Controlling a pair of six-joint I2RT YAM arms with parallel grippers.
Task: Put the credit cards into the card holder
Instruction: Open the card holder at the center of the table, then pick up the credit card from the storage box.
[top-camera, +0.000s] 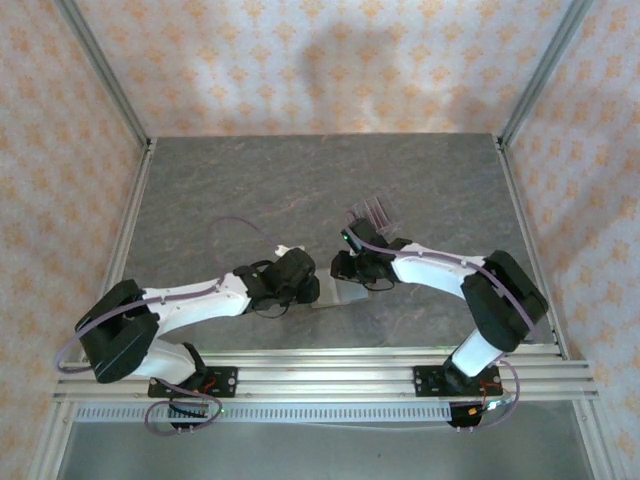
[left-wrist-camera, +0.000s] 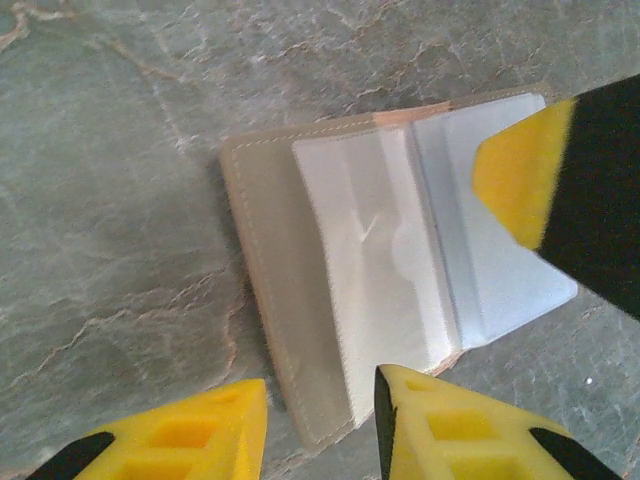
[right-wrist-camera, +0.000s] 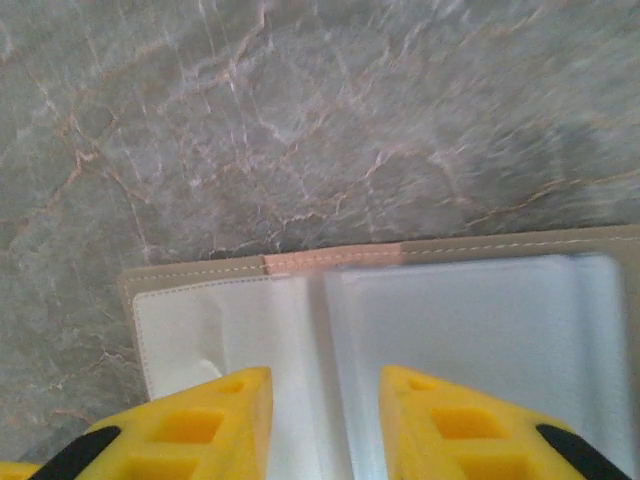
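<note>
Looking down on the card holder (left-wrist-camera: 265, 290) — splayed open, flat on the table (left-wrist-camera: 100, 200), right between the two arms. Tan stitched cover, thin and light by the look of it, floppy at the spine. Clear sleeves (left-wrist-camera: 400, 270) inside, glossy, probably slippery and quick to fold back over. Best pinned by the cover's edge or an outer leaf, not by the sleeves.

On the left gripper (left-wrist-camera: 320, 385), fingers parted, straddling the holder's near edge, nothing clamped. Same on the right gripper (right-wrist-camera: 325, 372): spread above the sleeves, gripping nothing, one yellow fingertip (left-wrist-camera: 515, 175) over the far leaf — cannot tell whether touching.

Beyond that, thin dark slivers standing in a clear rack (top-camera: 378, 218), presumably the credit cards (top-camera: 366, 210). Stiff and slick, likely best taken by the long edges.

Grey veined stone-look top, smooth, little friction to count on. Patterned walls (top-camera: 300, 60) on three sides, metal posts (top-camera: 100, 70) at the corners, room to work around the holder.
</note>
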